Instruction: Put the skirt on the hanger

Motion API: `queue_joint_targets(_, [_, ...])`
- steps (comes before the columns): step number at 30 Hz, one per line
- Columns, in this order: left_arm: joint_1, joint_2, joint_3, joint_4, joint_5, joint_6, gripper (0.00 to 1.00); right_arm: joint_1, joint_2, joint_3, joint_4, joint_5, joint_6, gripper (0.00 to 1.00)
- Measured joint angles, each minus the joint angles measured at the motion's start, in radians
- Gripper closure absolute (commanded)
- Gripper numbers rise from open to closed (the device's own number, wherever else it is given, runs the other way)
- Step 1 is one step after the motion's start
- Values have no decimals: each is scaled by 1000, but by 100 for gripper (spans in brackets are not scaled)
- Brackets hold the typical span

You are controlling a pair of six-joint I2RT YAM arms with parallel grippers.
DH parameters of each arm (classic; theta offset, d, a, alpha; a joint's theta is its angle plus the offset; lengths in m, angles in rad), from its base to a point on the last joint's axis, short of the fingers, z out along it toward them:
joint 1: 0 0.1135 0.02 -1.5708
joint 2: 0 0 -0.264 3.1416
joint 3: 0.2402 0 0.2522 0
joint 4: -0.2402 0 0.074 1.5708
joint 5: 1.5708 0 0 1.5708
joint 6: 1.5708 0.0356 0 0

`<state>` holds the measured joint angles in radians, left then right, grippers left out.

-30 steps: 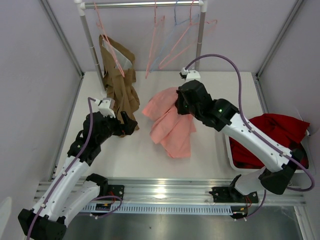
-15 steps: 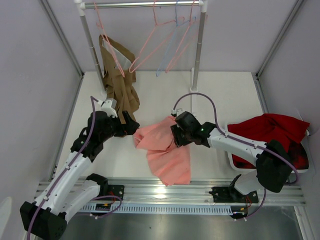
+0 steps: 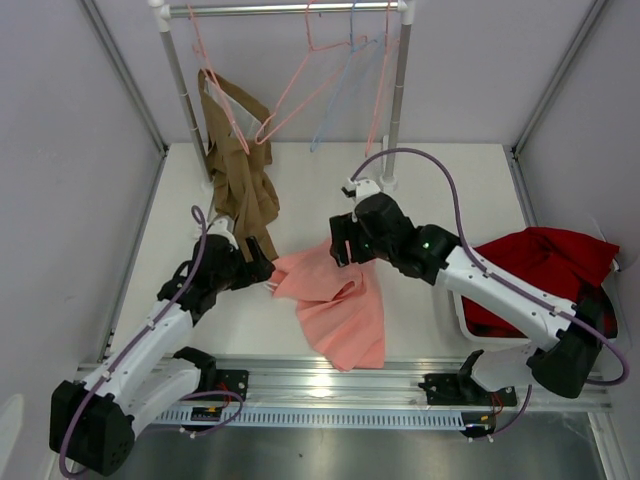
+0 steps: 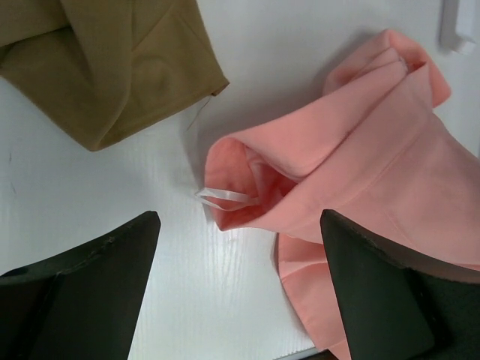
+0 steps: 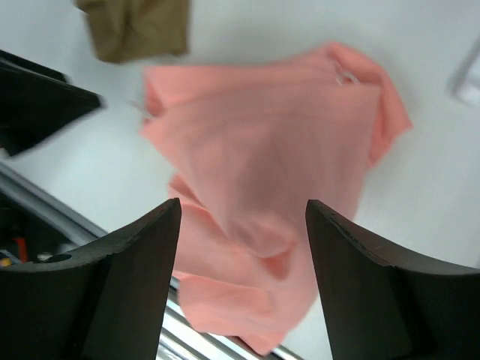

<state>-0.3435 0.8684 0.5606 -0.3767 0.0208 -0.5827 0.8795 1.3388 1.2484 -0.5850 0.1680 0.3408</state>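
salmon-pink soft fabric skirt (image 3: 335,310) lies crumpled at lower centre of the white table (image 3: 450,180). left gripper (image 4: 238,217) and right gripper (image 5: 242,204) both gape wide, empty. grasping step: next pinch the waistband, then lift toward the thin pink wire hanger (image 3: 300,97), upper centre.

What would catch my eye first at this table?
A salmon-pink skirt lies crumpled in the middle of the white table, with both robot arms bent over it: the left gripper open at its left edge, the right gripper open just above it. Behind, a brown garment and bare wire hangers hang from a rail, and a dark red cloth is heaped on the right.
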Motion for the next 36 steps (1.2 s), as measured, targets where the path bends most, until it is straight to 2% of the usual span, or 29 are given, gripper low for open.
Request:
queue_joint_targets(3, [-1, 39, -9, 16, -30, -12, 7, 37, 60, 105, 2, 3, 6, 34])
queue_joint_targets(8, [-1, 179, -9, 82, -46, -30, 9, 48, 260, 234, 4, -11, 0, 36])
queue_joint_targets(13, [-2, 283, -8, 150, -25, -46, 11, 42, 433, 256, -15, -58, -13, 37])
queue_joint_targets(17, [-2, 334, -7, 198, 16, -46, 12, 39, 475, 242, -24, -91, -20, 43])
queue_joint_targets(19, [-2, 357, -6, 225, 37, -47, 14, 36, 473, 216, -13, -102, -21, 55])
queue_joint_targets(20, [-2, 370, -6, 240, 50, -47, 14, 35, 472, 195, -3, -108, -19, 65])
queue_joint_targets(22, [-2, 389, -6, 265, 70, -50, 22, 31, 470, 153, 11, -116, -16, 74])
queue_joint_targets(26, [-2, 428, -6, 316, 107, -57, 32, 20, 454, 68, 39, -132, -6, 89])
queue_joint_targets(27, [-2, 435, -6, 327, 114, -58, 39, 17, 449, 55, 43, -135, -3, 94])
queue_joint_targets(29, [-2, 452, -6, 353, 132, -68, 50, 10, 439, 36, 53, -141, -2, 97])
queue_joint_targets(30, [-2, 459, -6, 361, 139, -73, 61, 8, 435, 32, 58, -143, -1, 99])
queue_joint_targets(35, [-3, 474, 10, 370, 151, -77, 97, 0, 406, 23, 67, -143, 0, 100])
queue_joint_targets(36, [-3, 474, 16, 367, 150, -76, 100, -1, 400, 22, 67, -142, 0, 100])
